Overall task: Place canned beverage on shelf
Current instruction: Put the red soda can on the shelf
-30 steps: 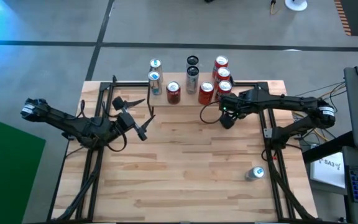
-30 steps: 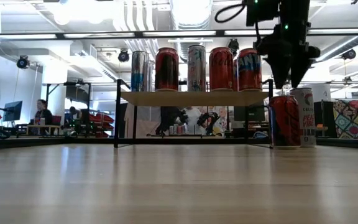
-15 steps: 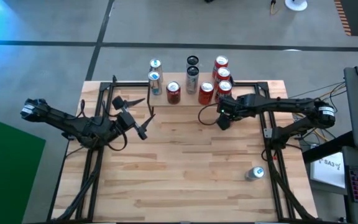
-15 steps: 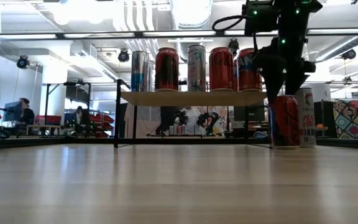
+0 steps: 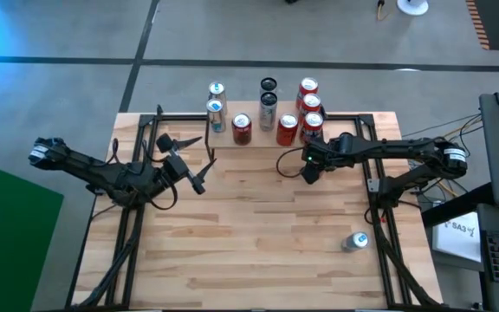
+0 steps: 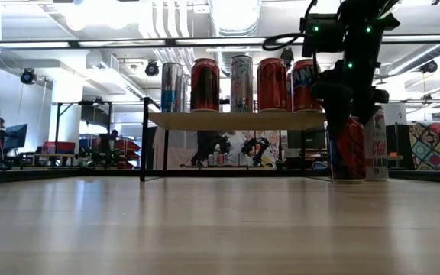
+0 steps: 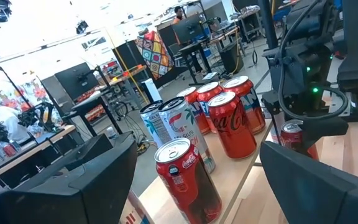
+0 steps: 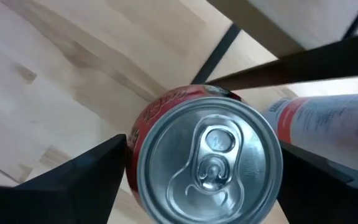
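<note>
The red can [image 8: 207, 155] with a silver top and pull tab stands upright on the table [image 5: 258, 234], just beside the right end of the shelf [image 6: 239, 120] and next to a white can [image 6: 376, 145]. The right gripper [image 6: 347, 126] is around it, fingers spread on both sides, not clenched. The left gripper [image 5: 199, 160] waits open, well apart.
</note>
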### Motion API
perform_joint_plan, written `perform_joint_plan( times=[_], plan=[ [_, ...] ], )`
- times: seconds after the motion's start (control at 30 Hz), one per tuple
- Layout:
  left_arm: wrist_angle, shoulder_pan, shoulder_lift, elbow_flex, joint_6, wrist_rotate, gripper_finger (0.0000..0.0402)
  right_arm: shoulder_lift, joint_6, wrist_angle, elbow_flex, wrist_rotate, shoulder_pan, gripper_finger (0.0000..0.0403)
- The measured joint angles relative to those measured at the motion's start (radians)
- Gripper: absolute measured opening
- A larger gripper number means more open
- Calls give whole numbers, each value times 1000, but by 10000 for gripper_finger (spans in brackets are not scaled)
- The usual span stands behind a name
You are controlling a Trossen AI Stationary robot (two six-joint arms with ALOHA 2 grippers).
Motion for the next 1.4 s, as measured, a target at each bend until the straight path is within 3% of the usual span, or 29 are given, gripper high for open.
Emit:
perform_joint_plan(
  times=[0.3,0.63,0.87,1.03,1.4],
  plan=[
    [0,0,0,0,-5,0,325,0,-1,2,-1,10,0,294],
    [0,0,0,0,-5,0,325,-5,-8,-7,5,-9,0,294],
    [0,0,0,0,-5,0,325,-47,-22,-42,60,-83,10,294],
    [0,0,0,0,-5,0,325,-69,-22,-67,136,-173,70,294],
    [0,0,0,0,-5,0,325,-66,5,-122,383,-194,253,294]
  ],
)
